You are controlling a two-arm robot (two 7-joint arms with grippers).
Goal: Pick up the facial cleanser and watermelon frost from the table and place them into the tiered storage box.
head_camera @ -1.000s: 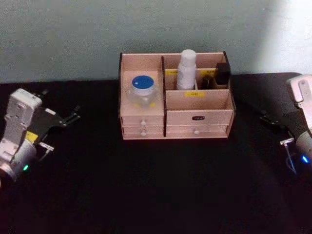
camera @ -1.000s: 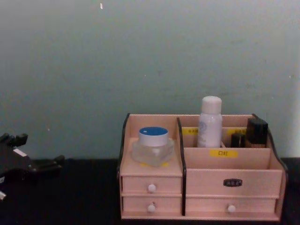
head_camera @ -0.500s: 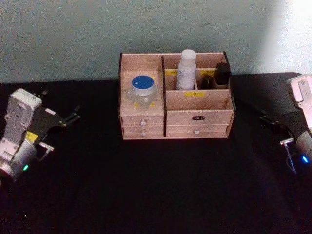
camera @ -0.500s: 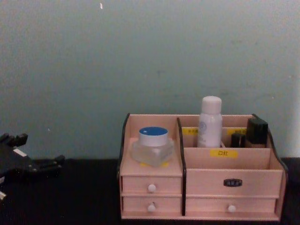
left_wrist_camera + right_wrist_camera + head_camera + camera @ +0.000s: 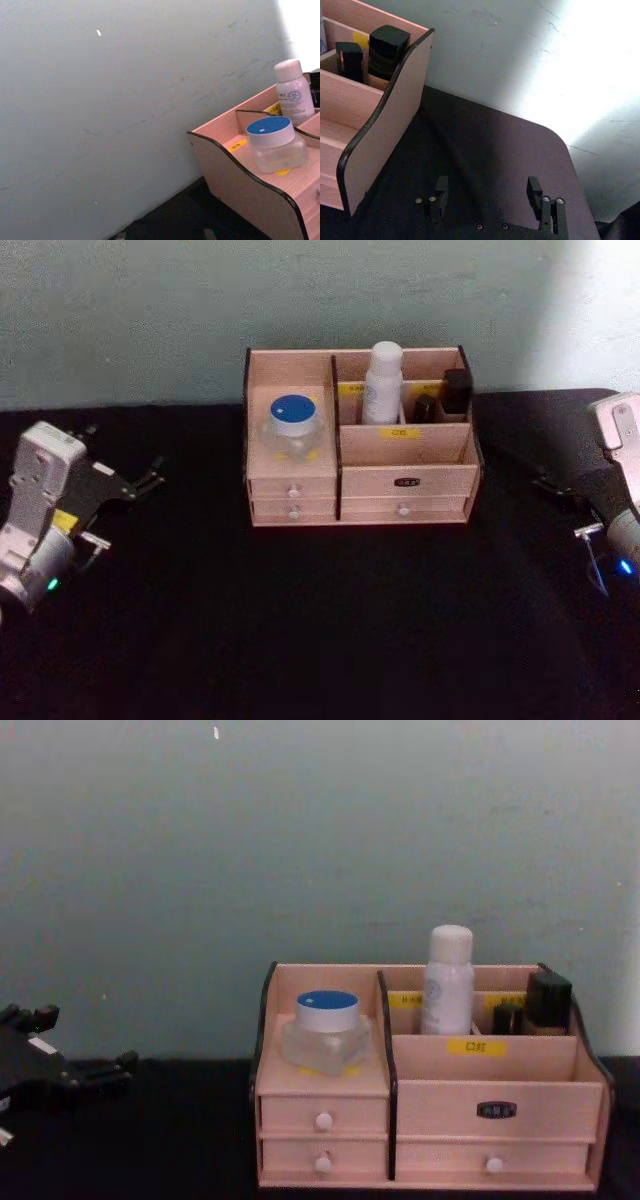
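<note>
The tiered storage box (image 5: 400, 480) stands at the back middle of the black table. A clear jar with a blue lid (image 5: 292, 426), which I take for the facial cleanser, sits on its left step (image 5: 325, 1032). A white bottle (image 5: 382, 382), which I take for the watermelon frost, stands upright in a rear compartment (image 5: 447, 980). Both also show in the left wrist view: the jar (image 5: 275, 145) and the bottle (image 5: 294, 92). My left gripper (image 5: 125, 458) rests open at the table's left (image 5: 78, 1044). My right gripper (image 5: 487, 192) rests open at the right (image 5: 555, 488), holding nothing.
Two small dark containers (image 5: 446, 393) stand in the box's rear right compartments (image 5: 382, 50). A pale green wall (image 5: 320, 840) rises right behind the box. The black tabletop (image 5: 330, 620) stretches in front of the box.
</note>
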